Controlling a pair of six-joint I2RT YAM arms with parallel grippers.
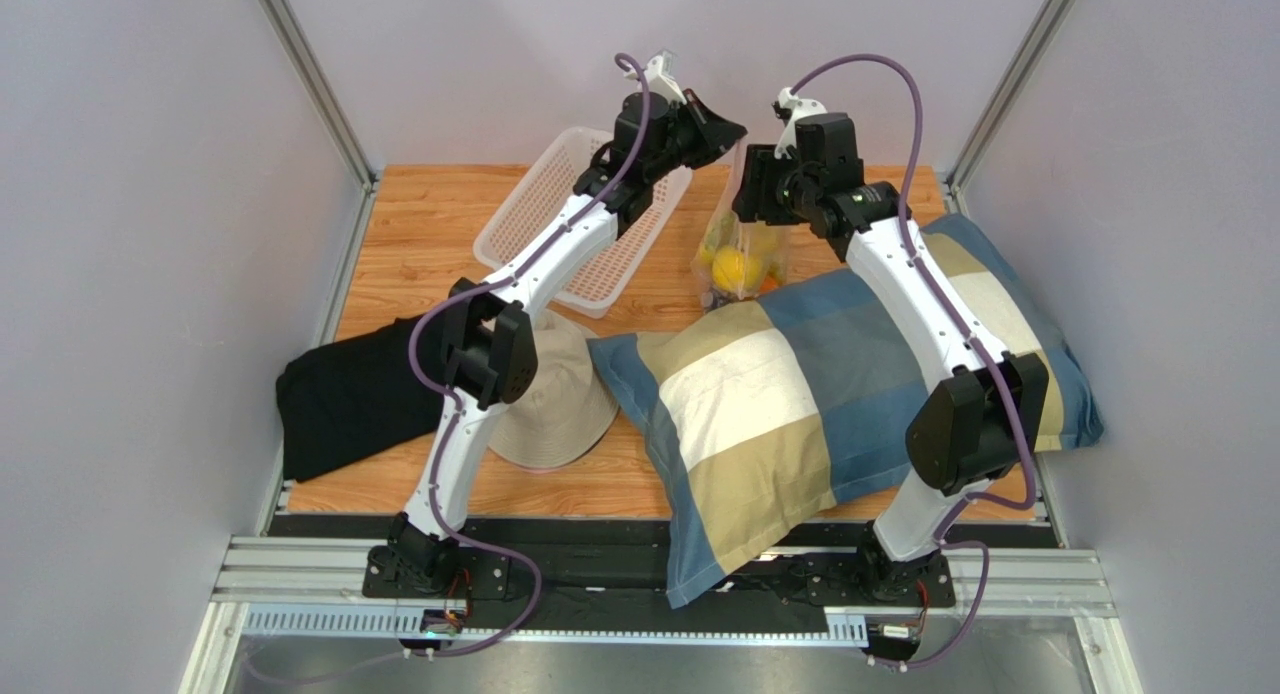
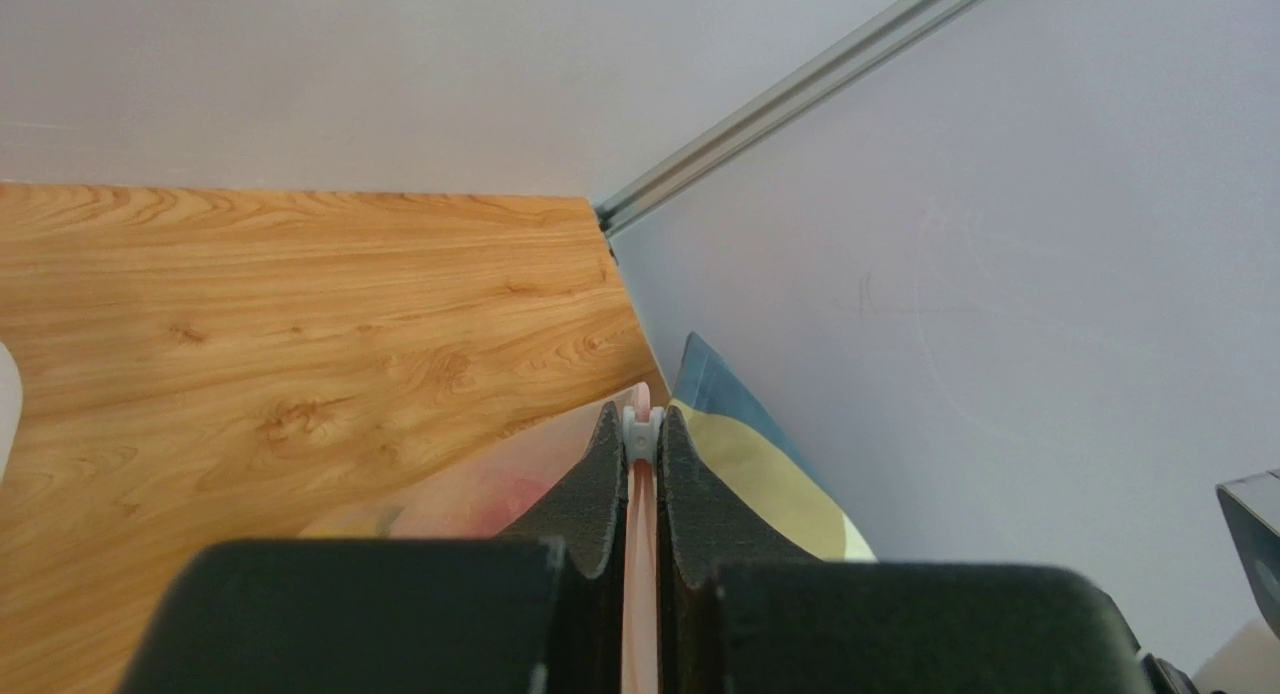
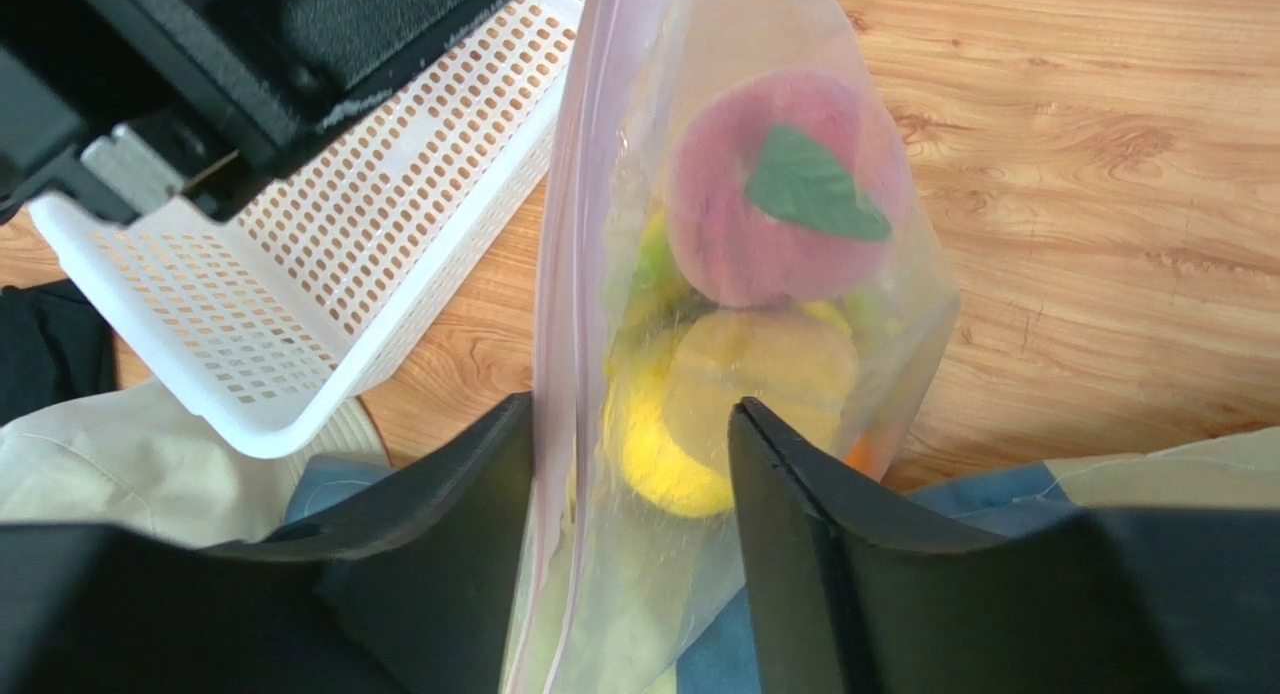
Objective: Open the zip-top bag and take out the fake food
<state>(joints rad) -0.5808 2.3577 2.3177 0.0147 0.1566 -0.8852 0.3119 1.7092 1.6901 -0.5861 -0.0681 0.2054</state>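
Observation:
The zip-top bag [image 1: 715, 241] hangs upright at the back of the table between basket and pillow. Its pink zip strip [image 2: 642, 574] and white slider are pinched in my left gripper [image 2: 642, 432], which is shut on the bag's top edge [image 1: 732, 130]. In the right wrist view the bag [image 3: 616, 139] holds the fake food: a pink fruit [image 3: 751, 214] with a green leaf above a yellow round fruit [image 3: 759, 372]. My right gripper [image 3: 631, 417] straddles the bag's upper part from the right. Its jaws stand apart, one finger [image 3: 481, 469] against the zip strip side.
A white mesh basket [image 1: 529, 214] sits just left of the bag, under the left arm. A checked pillow [image 1: 812, 379] lies below and to the right of the bag. A beige hat [image 1: 559, 412] and a black cloth [image 1: 353, 397] lie front left.

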